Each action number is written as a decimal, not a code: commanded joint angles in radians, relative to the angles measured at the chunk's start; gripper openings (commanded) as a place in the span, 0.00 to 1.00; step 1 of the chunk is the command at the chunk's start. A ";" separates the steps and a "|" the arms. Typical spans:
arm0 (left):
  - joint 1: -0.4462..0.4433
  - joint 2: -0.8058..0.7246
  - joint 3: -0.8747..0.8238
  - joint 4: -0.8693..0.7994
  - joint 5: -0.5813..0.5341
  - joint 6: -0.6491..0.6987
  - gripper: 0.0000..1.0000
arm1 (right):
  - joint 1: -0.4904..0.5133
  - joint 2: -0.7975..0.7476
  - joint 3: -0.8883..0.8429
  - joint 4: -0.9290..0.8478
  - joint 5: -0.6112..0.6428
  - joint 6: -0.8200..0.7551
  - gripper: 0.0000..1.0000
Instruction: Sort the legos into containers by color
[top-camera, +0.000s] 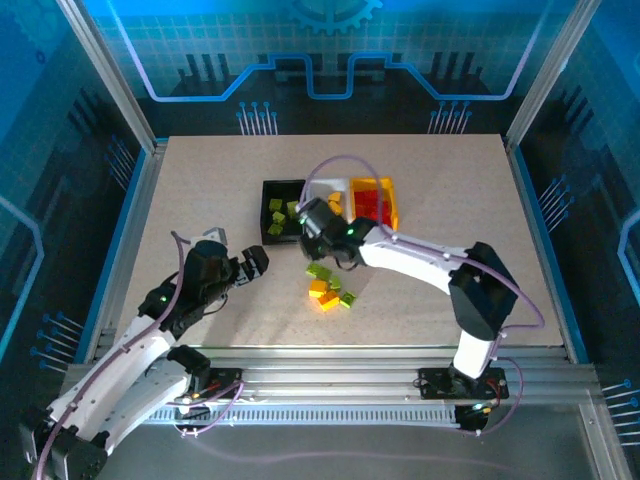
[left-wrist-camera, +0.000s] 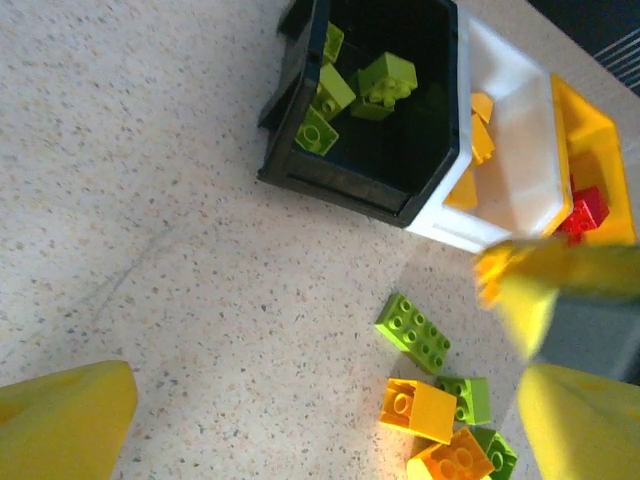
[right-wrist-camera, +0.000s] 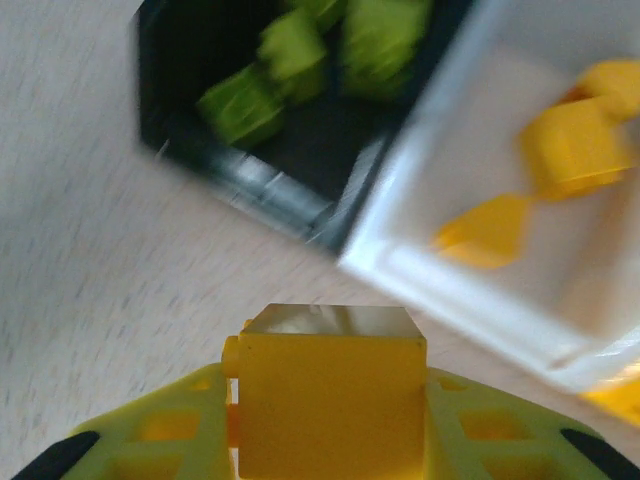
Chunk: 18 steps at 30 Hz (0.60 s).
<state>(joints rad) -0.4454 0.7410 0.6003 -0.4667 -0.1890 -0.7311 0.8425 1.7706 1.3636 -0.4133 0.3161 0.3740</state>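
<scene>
Desk (top-camera: 200, 180) carried three bins side by side: black bin (top-camera: 283, 183) with lime green bricks, white bin (left-wrist-camera: 520, 150) with yellow-orange ones, yellow bin (top-camera: 394, 205) with red. Left hand (top-camera: 255, 265) hovered wide open, apart from everything. Right hand (right-wrist-camera: 330, 440) was clamped on a yellow-orange brick (right-wrist-camera: 330, 370), just short of where the black and white bins met. The step looked like delivery. Next, the brick would need carrying over the white bin before release. Loose legos (top-camera: 328, 285) lay near the bins.
</scene>
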 joint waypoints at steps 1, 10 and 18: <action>-0.020 0.056 -0.032 0.060 0.074 0.021 0.99 | -0.108 0.039 0.089 -0.045 0.018 0.095 0.31; -0.172 0.311 -0.003 0.170 0.065 0.087 0.99 | -0.207 0.331 0.473 -0.221 0.008 0.137 0.34; -0.267 0.527 0.067 0.265 0.112 0.157 0.99 | -0.217 0.309 0.542 -0.219 -0.033 0.150 0.75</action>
<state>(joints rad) -0.6796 1.2247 0.6102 -0.2695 -0.1150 -0.6270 0.6376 2.1475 1.8942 -0.6197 0.2958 0.5049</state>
